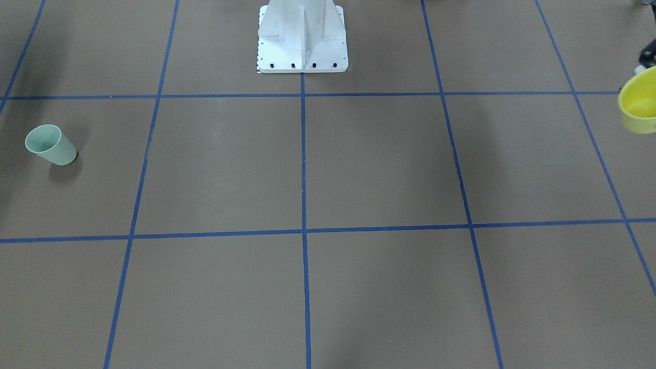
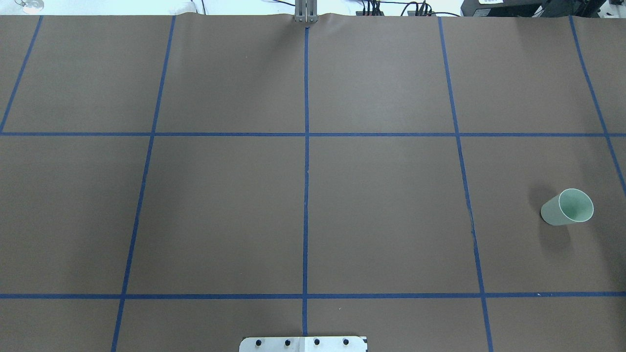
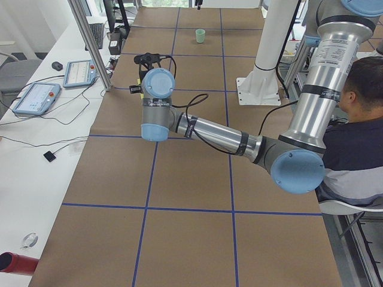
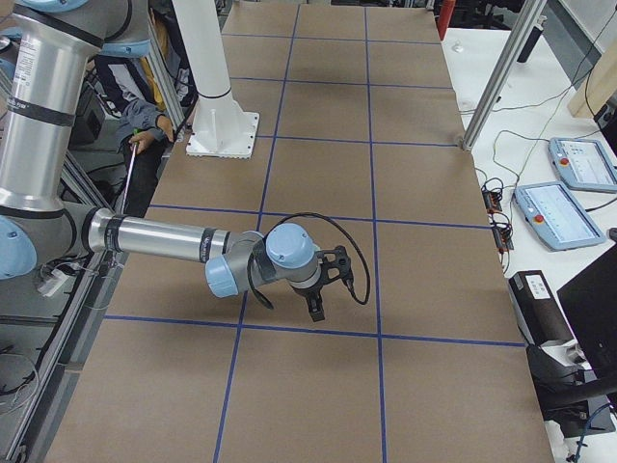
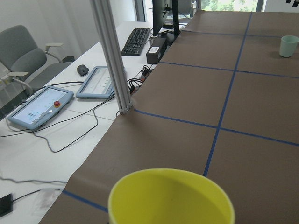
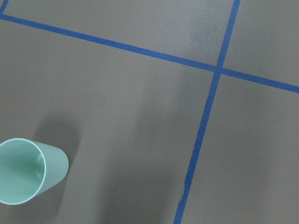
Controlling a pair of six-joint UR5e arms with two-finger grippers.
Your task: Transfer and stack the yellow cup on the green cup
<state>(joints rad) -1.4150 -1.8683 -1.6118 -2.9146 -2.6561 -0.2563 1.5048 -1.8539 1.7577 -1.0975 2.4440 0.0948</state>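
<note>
A: Which step is the robot on?

B: Transfer leg, early on, by the look of it. The yellow cup (image 1: 638, 102) is out at the robot's 9 o'clock and outside the overhead view altogether. It's upright, mouth up, right under the left wrist cam. In the front view it looks bigger than the green one, w/ no shadow under it, so prob. off the bench (image 2: 220, 210).

A: Left end effector (image 3: 148, 58)?

B: The left and front views show its fingers at the yellow cup. A cup hanging at the wrist like that reads as pinched in it.

A: And the green cup (image 2: 567, 208)?

B: It stands alone at abt 2 o'clock from the base, upright, w/ nearly the whole bench between it and the yellow. The right wrist cam has it at 8 o'clock of its view.

A: Right end effector (image 4: 316, 309)?

B: Both side cams show it, pointing down above the bench. Its fingers are spread.

A: Next move?

B: Prob. the left arm carries the yellow toward mid-bench for a hand-over. It needs to stay upright w/ some wall left free for a second grip. After that, the base gets centred over the green rim and lowered straight. Tapered cups nest only when lined up, and a clipped rim could tip the green one.
</note>
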